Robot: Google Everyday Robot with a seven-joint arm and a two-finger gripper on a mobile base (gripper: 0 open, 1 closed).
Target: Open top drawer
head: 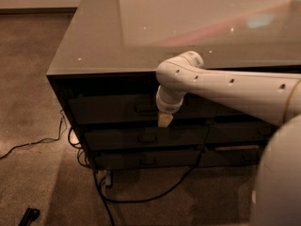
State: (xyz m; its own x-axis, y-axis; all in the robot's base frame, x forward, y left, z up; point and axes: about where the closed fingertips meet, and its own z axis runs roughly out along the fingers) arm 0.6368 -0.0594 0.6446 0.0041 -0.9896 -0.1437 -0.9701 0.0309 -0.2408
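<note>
- The top drawer (pixel 108 109) is seen pushed in, directly under the bench (pixel 94 46) top.
- The claw (pixel 164 120) is held pointing down against the drawer front's lower edge, just right of the handle (pixel 144 108).
- Whether the claw is spread or closed cannot be told.

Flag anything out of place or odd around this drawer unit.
Loose black cables trail from under the cabinet across the floor, and a small dark object lies at lower left. The top drawer sits shut and straight; the gripper hangs in front of it, beside its handle.
</note>
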